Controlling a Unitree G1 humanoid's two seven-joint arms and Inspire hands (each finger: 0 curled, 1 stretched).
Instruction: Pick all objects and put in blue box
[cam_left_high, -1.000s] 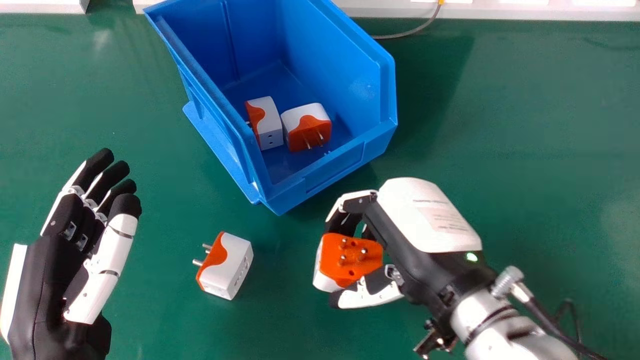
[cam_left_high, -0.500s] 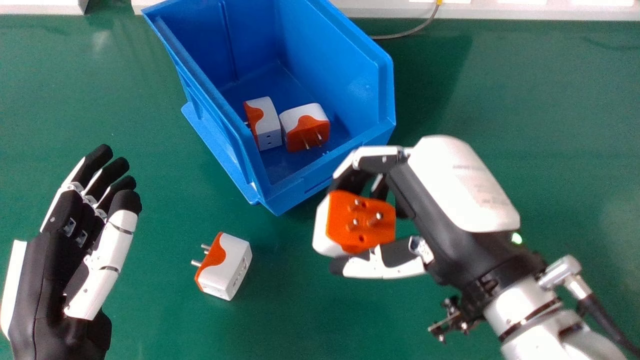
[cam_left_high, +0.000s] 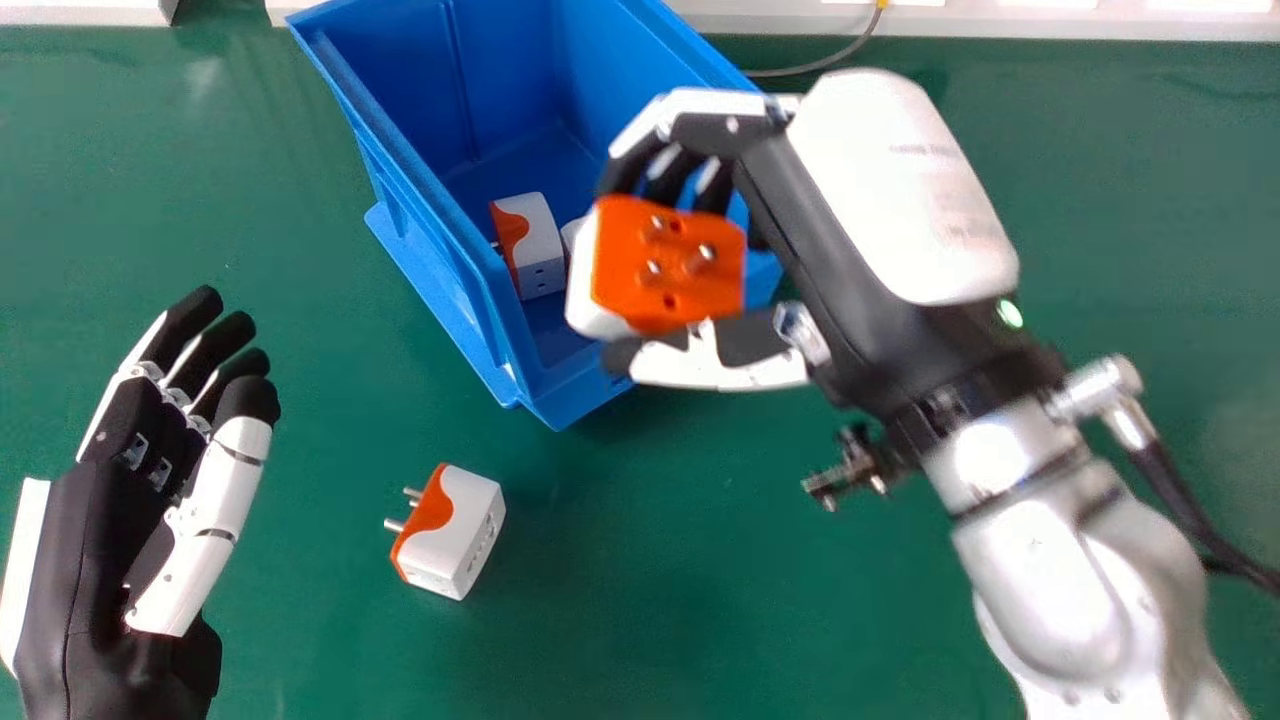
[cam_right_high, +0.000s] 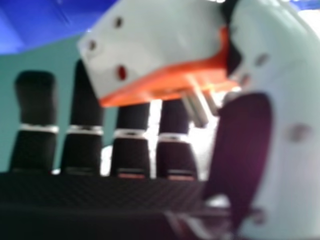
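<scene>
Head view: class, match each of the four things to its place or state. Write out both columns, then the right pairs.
Things
1. Right hand
2. Left hand
3. Blue box
4. Lone adapter

Place or state
A. Open, holding nothing
B. Lying on the green table, outside the box
C. Curled round a held adapter
D. Has an orange-and-white adapter lying inside

Right pairs: 1-C, 2-A, 3-D, 4-B
</scene>
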